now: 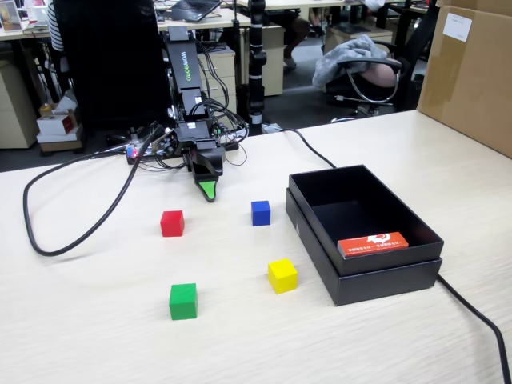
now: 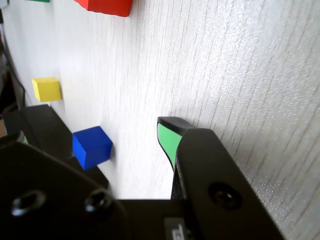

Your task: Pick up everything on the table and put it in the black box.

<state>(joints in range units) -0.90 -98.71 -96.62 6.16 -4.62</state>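
Pale wood-grain table (image 1: 96, 336) in an office

office bg | desks (image 1: 240, 20) | swivel chair (image 1: 364, 68) w/ grey cloth | dark floor (image 1: 308, 100)

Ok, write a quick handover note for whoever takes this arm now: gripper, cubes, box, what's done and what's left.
Gripper: low at the table near the arm's base, holding nothing; open or shut can't be told.
On the table: red cube, blue cube, green cube, yellow cube.
Black box: holds only an orange-red card.
Done: nothing.
Left: all four cubes.
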